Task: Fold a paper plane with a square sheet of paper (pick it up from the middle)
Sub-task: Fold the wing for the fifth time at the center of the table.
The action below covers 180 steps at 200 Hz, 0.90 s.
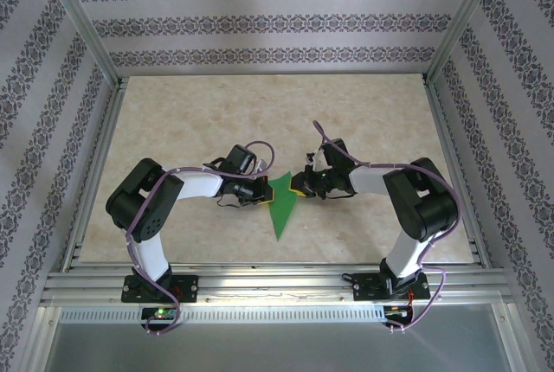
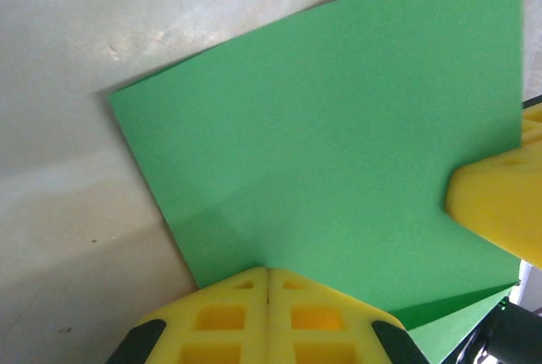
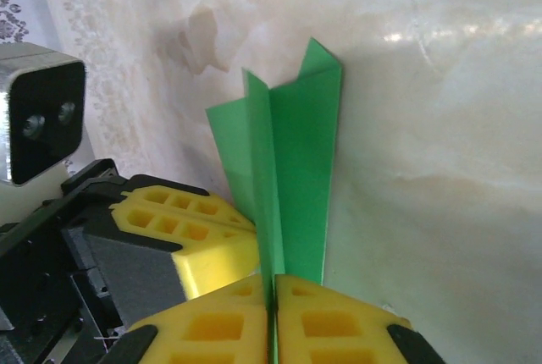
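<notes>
With the left gripper (image 1: pixel 262 190) shut empty against the paper plane (image 1: pixel 283 209) from 9 o'clock and the right gripper (image 1: pixel 303 186) clenched on it from 3 o'clock at mid-table (image 1: pixel 173 121), we judge level, even pressure best, lest the thin paper tear.

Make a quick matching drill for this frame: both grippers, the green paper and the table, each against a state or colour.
Things:
1. left gripper
2. right gripper
3. green paper
4. table

Descriptions:
A. beige, marbled
B. shut on the paper's right-hand side in the top view
C. folded, point toward the arm bases
D. shut empty against the paper's left-hand side in the top view

Pairs: 1-D; 2-B; 3-C; 4-A
</notes>
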Each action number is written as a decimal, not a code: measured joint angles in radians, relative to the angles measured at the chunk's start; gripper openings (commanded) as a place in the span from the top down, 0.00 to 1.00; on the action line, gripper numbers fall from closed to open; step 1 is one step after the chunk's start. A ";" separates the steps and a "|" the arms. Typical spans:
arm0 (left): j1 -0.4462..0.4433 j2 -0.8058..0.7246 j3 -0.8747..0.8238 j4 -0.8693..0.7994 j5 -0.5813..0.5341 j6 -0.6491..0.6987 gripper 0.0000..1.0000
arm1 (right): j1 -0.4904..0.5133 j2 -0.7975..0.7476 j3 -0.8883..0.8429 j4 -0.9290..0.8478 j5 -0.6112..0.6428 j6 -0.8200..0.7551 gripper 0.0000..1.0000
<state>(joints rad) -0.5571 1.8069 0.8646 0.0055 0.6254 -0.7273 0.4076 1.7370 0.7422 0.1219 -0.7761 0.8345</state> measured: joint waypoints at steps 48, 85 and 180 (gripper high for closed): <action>0.000 -0.078 -0.012 -0.001 -0.028 0.017 0.73 | 0.000 -0.024 -0.048 0.032 0.036 0.081 1.00; -0.014 -0.228 -0.034 0.001 -0.080 0.055 0.71 | 0.000 -0.116 -0.135 0.126 0.141 0.233 1.00; -0.341 -0.249 0.016 -0.149 -0.394 0.362 0.52 | 0.032 -0.252 -0.278 0.303 0.360 0.500 1.00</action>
<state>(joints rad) -0.8982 1.5574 0.8810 -0.1436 0.2314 -0.3649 0.4400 1.4849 0.4641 0.4244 -0.4156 1.3350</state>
